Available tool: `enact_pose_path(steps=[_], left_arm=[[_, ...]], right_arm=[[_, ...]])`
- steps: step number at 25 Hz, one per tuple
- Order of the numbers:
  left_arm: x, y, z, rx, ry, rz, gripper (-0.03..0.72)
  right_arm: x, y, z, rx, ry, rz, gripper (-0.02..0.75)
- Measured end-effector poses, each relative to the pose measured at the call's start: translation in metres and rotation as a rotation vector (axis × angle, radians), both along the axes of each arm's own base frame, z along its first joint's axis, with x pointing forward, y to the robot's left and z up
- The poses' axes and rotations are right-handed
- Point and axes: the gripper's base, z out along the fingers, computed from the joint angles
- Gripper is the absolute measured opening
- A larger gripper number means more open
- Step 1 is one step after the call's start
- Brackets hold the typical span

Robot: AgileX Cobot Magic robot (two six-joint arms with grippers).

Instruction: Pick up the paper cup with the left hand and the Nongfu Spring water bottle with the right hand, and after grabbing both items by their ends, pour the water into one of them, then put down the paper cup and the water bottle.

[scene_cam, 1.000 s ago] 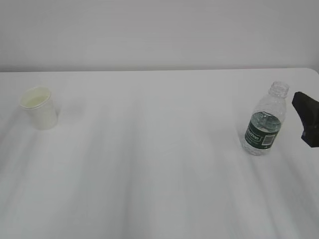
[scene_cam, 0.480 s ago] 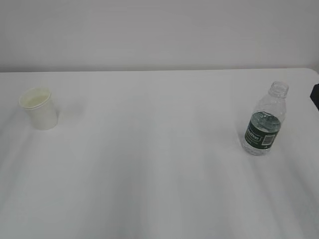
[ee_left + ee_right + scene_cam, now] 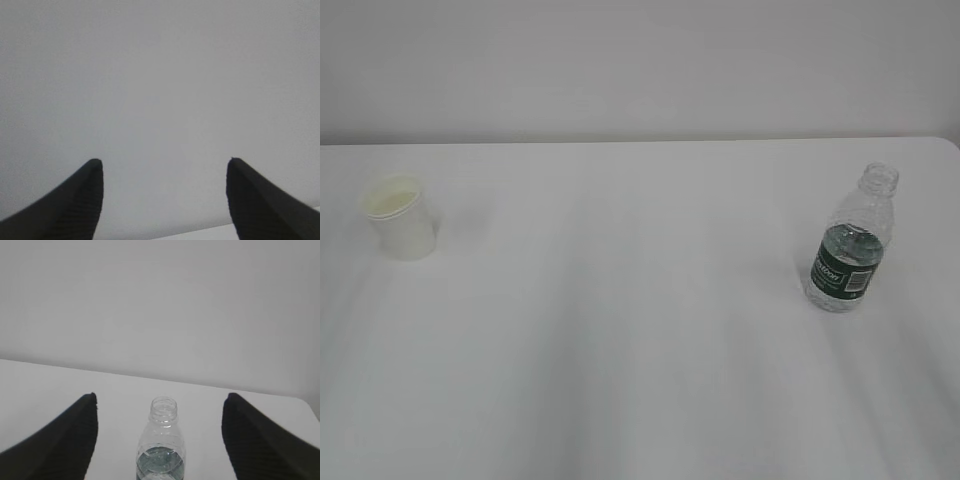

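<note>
Near the table's [image 3: 640, 330] left edge I see the paper cup [image 3: 400, 217] standing upright; well apart, near the right edge, the Nongfu Spring water bottle [image 3: 851, 243] stands uncapped with water [image 3: 848, 244] low inside. My left hand [image 3: 162, 165] gapes wide on nothing. My right hand [image 3: 159, 399] is equally spread, empty, the bottle framed between its fingers.

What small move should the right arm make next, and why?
Probably ease the right end effector straight forward toward the Nongfu Spring water bottle. In the right wrist view the bottle stands upright and uncapped, centred between the wide-open fingers but beyond them, not yet touched. The paper cup sits far off at the table's left side, so nothing blocks the approach.
</note>
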Motion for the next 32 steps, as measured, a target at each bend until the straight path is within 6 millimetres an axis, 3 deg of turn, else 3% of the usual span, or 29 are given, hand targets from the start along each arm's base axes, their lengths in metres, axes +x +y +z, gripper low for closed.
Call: enact_pose_path(steps=[13, 22, 32], left_arm=[[-0.030, 0.003, 0.005, 0.005, 0.003, 0.042, 0.550], [-0.064, 0.007, 0.007, -0.001, -0.009, 0.090, 0.545], [-0.088, 0.012, -0.004, -0.063, 0.074, 0.132, 0.538]], right_arm=[[-0.012, 0.000, 0.011, -0.057, 0.050, 0.035, 0.587], [-0.024, -0.001, 0.016, -0.081, 0.066, 0.056, 0.587], [-0.041, -0.001, 0.024, -0.098, 0.145, 0.095, 0.587]])
